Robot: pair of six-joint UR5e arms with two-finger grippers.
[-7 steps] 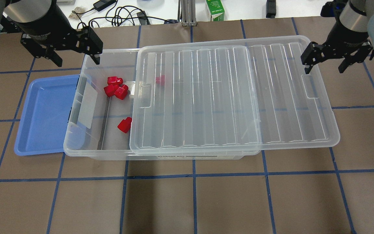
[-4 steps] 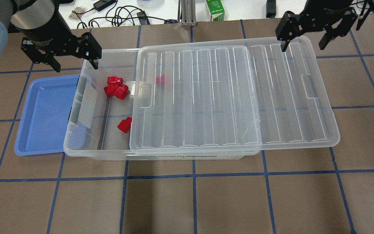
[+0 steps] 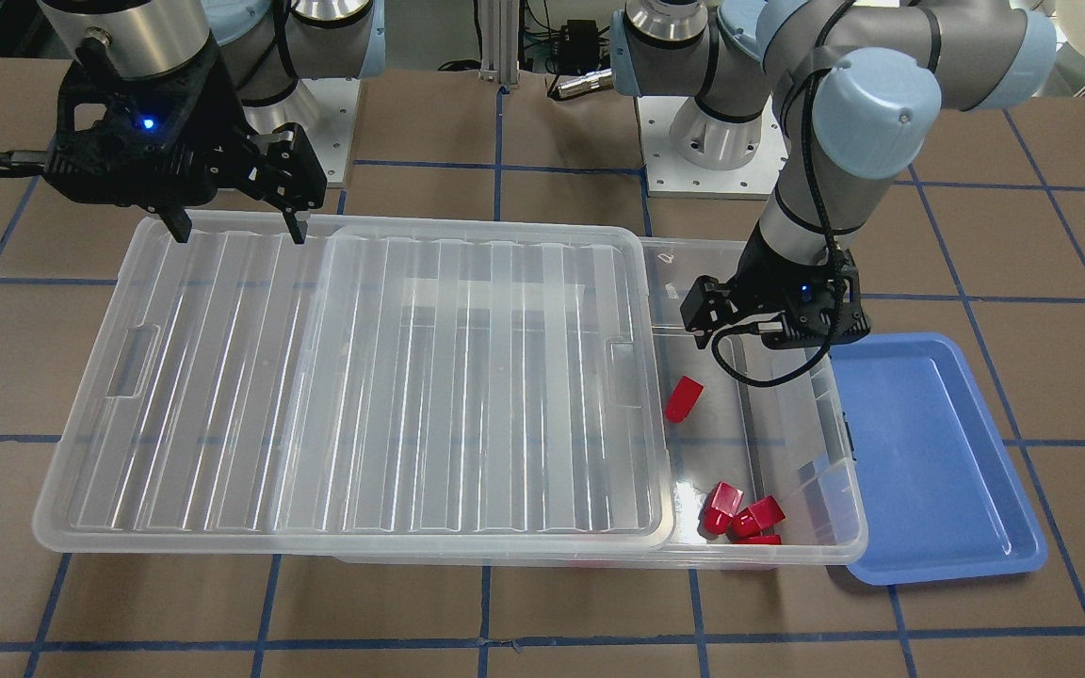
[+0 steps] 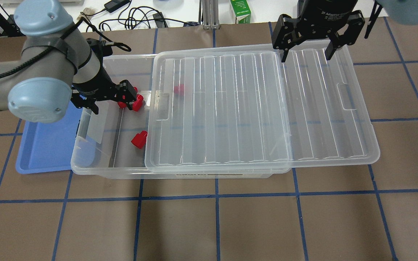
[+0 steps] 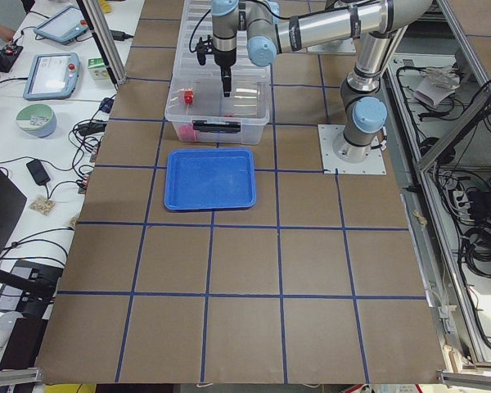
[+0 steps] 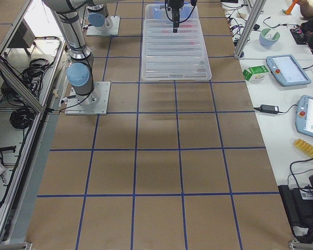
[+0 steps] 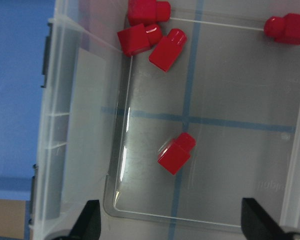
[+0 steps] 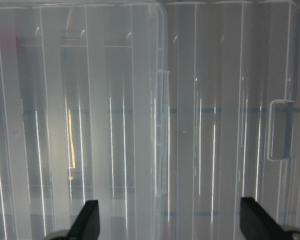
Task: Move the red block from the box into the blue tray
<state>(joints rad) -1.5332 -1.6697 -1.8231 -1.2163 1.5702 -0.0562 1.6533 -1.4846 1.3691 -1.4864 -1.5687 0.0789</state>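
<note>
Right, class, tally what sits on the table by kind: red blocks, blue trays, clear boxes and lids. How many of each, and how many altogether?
Red blocks: 5
Blue tray: 1
Clear box: 1
Lid: 1
Total: 8

White lettering on the black body of the right gripper (image 4: pixel 306 55), far right in the overhead view, reads "2F Adaptive Gripper". A strip label (image 4: pixel 209 175) on the near wall of the box (image 4: pixel 114 173) seems to read "STORAGE BOX", though it is blurred. The print on the green carton (image 4: pixel 240 11), far back near the middle, is too small to read.
</note>
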